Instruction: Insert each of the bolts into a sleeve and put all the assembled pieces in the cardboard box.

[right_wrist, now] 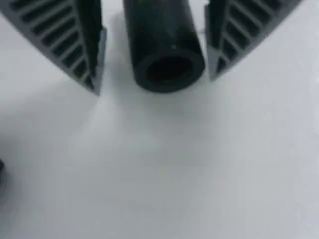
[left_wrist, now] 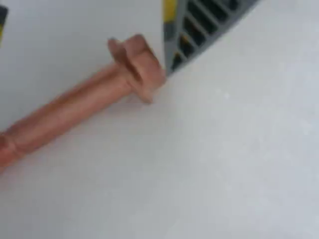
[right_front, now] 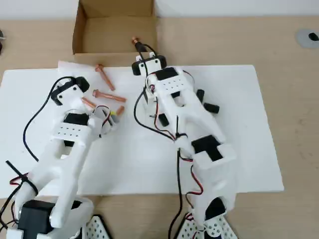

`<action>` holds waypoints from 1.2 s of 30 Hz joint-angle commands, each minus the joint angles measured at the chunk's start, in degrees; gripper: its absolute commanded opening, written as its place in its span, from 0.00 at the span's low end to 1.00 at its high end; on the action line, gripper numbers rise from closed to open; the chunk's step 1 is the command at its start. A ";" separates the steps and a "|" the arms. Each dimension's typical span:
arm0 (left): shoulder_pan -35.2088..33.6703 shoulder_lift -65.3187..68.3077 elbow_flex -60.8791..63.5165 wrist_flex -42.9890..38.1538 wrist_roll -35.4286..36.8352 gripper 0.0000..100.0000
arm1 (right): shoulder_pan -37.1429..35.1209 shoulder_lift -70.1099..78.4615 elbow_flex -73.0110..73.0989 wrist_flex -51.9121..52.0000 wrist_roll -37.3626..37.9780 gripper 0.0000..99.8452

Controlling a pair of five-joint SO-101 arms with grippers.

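Note:
Several copper bolts (right_front: 108, 94) lie on the white mat (right_front: 239, 149) beside the left arm. My left gripper (right_front: 108, 118) hangs low over the mat and is open. One bolt (left_wrist: 84, 109) lies flat with its head against one fingertip (left_wrist: 172, 62). My right gripper (right_wrist: 154, 82) is open around a black sleeve (right_wrist: 164, 45) lying on the mat, with a gap on each side of it. More black sleeves (right_front: 213, 107) lie beside the right arm. The cardboard box (right_front: 79, 30) stands open at the back.
A copper bolt end with a black piece (right_front: 137, 44) shows at the box's front right corner. Loose cables hang from both arms. The mat's right edge and near part are bare, and wooden table (right_front: 294, 99) surrounds the mat.

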 commanded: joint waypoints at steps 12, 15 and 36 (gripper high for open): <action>0.09 -1.01 -0.26 -0.44 -1.93 0.24 | -2.33 -1.27 0.04 6.86 2.90 0.16; 0.09 -1.01 -0.26 -0.53 -1.93 0.24 | -2.33 -3.74 1.54 7.03 3.96 0.16; 1.58 -1.27 -0.26 -0.44 -2.02 0.24 | -9.27 -14.73 7.60 7.12 11.43 0.16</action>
